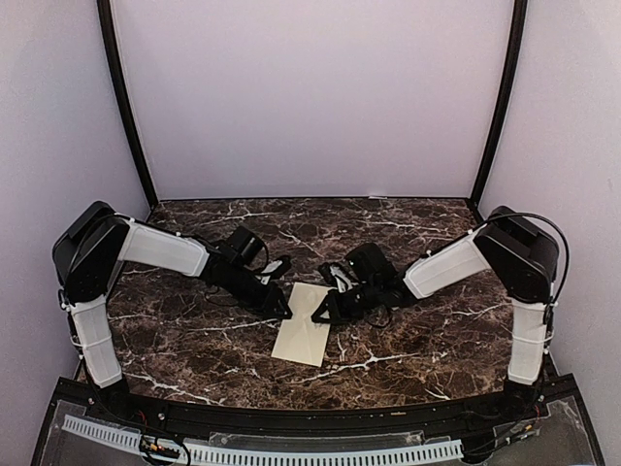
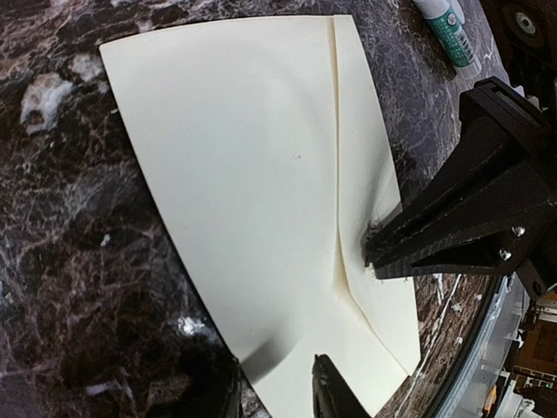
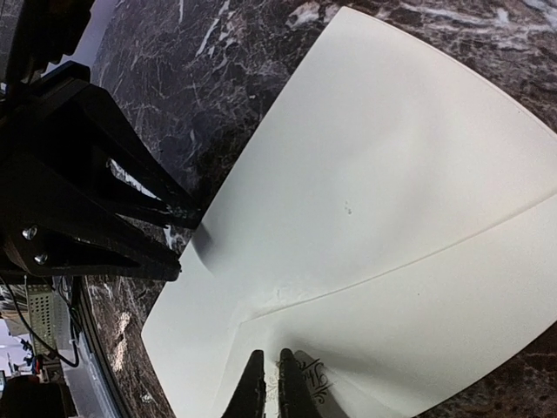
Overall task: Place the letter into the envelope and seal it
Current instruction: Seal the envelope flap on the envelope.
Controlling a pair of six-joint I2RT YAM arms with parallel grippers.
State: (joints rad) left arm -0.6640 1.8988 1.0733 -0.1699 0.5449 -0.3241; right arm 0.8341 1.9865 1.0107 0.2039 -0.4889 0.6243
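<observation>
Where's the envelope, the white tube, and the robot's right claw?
envelope (image 1: 303,335): top view, middle of its cream face.
white tube (image 2: 446,26): left wrist view, green-printed body.
right gripper (image 2: 372,252): left wrist view, between its fingertips.

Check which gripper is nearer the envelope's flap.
Right. The right gripper is shut, with its tips on the flap. The left gripper is at the opposite edge of the envelope, fingers apart, off the flap.

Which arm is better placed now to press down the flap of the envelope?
Right, probably. The right end effector is shut, its tips resting on the flap of the envelope. The left end effector stands open at the envelope's edge, not on the flap.
</observation>
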